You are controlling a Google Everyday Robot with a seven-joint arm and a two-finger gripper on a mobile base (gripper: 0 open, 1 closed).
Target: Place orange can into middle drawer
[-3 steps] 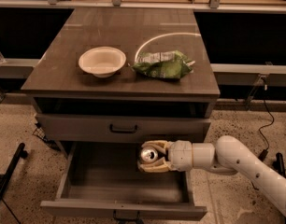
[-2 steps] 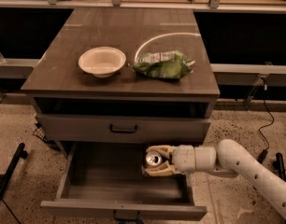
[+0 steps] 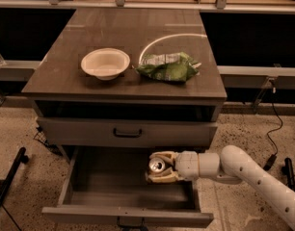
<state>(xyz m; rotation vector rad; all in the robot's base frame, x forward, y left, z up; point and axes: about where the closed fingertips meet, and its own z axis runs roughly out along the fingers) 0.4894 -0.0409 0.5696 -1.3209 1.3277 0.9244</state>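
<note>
The orange can, with its silver top facing the camera, is held in my gripper. The fingers are closed around it from the back and front. The gripper reaches in from the right on a white arm and holds the can inside the open middle drawer, at its right side, just above the drawer floor. I cannot tell whether the can touches the floor. The drawer is pulled far out and holds nothing else that shows.
A closed grey drawer front with a black bar handle sits right above the gripper. On the cabinet top are a white bowl and a green snack bag. A black stand leg is at the left and cables at the right.
My gripper with the can has shifted slightly and sunk a little lower into the open drawer. Nothing else has moved.
</note>
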